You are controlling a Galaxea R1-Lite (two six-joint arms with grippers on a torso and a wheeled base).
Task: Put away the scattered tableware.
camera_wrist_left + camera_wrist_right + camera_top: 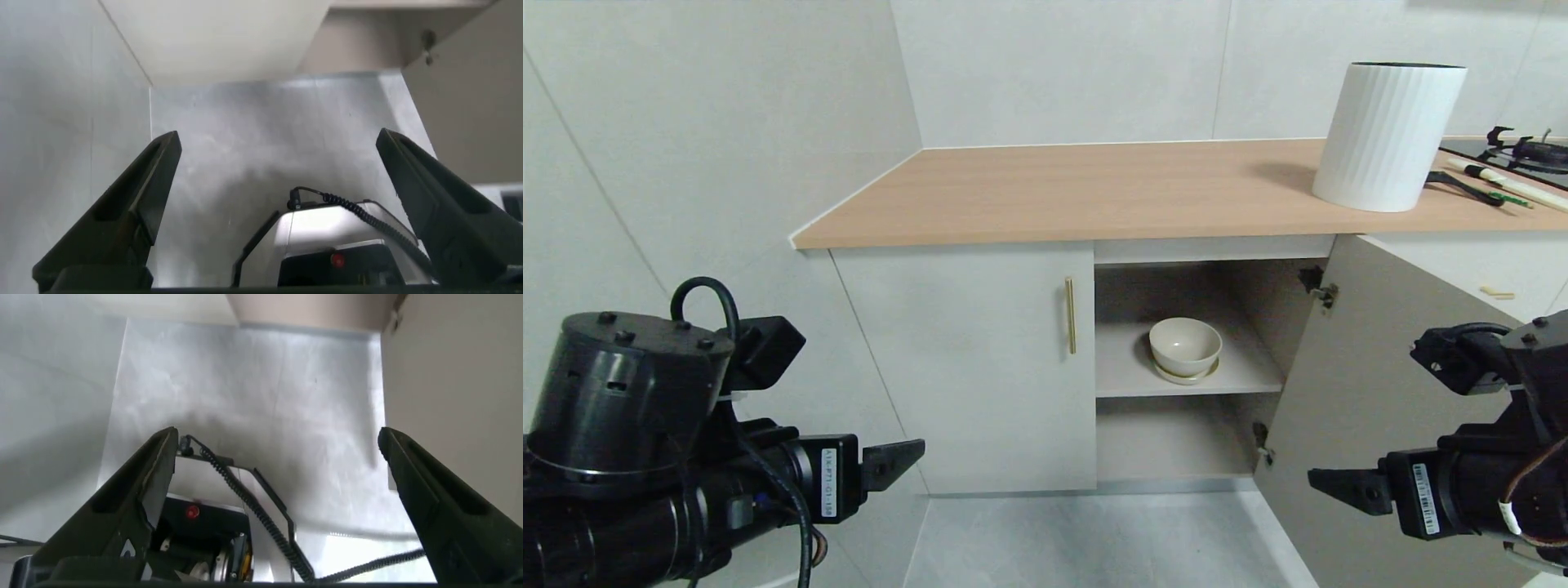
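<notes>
Head view: bowl [1185, 345] stacked on saucer [1186, 376] on upper cabinet shelf [1123, 377], right door [1339, 392] open, left pincer [278, 143] and right pincer [278, 437] spread wide, empty, low near floor [1094, 539]; stowing partly done, next probably fetching utensils [1490, 184] off desk [1094, 188] beside white canister [1388, 135].

Countertop [1054, 192]: a white ribbed container [1388, 135] is stood near its right end; long utensils [1474, 188] are laid just beside it.
Cabinet shelf [1123, 367]: a bowl [1184, 345] is set on a plate [1186, 379].

A bowl [1185, 343] sits on a plate [1186, 378] on the open cupboard's [1176, 286] shelf; a white ribbed bin [1388, 135] stands toward the counter's [1054, 188] right end.
</notes>
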